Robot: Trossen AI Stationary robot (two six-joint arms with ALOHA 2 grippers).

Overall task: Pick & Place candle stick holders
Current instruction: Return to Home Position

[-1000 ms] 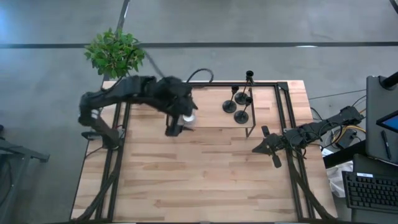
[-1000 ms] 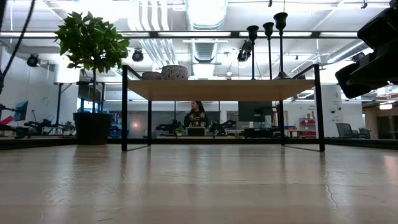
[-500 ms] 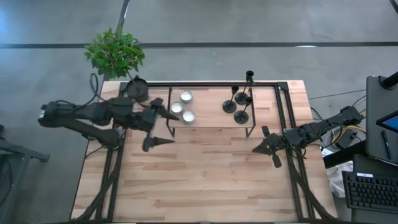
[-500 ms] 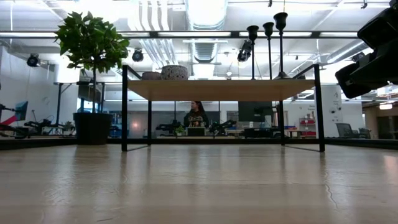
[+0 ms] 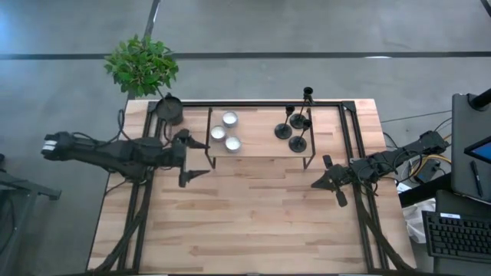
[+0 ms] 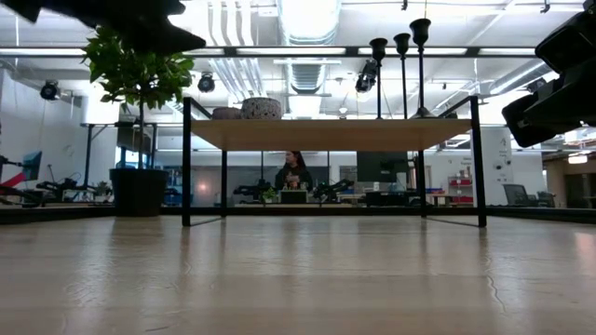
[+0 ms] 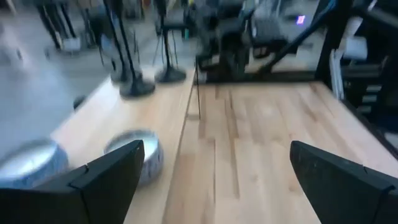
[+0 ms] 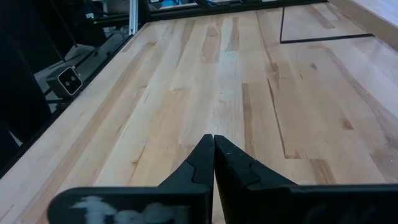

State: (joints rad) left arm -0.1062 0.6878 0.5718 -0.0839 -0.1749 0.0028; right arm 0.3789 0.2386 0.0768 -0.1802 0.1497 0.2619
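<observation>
Candle stick holders [image 5: 297, 143] stand together on the right half of the shelf [image 5: 257, 132] along the tabletop's [image 5: 253, 222] back edge, with three candles [image 5: 218, 133] on its left half. From table height their thin stems rise well above the shelf board. Left end effector [image 5: 201, 159] hangs just beside the shelf's left end, fingers wide apart and empty, near the plant pot [image 5: 169, 112] in the back left corner. Right end effector [image 5: 314, 184] waits by the tabletop's right edge, fingers pressed together on nothing. Placing looks finished, so what remains is parking the left arm. It should draw back toward the left edge while lowering, steer between the shelf and the pot, and swing nothing across the shelf, where the top-heavy holders could tip
</observation>
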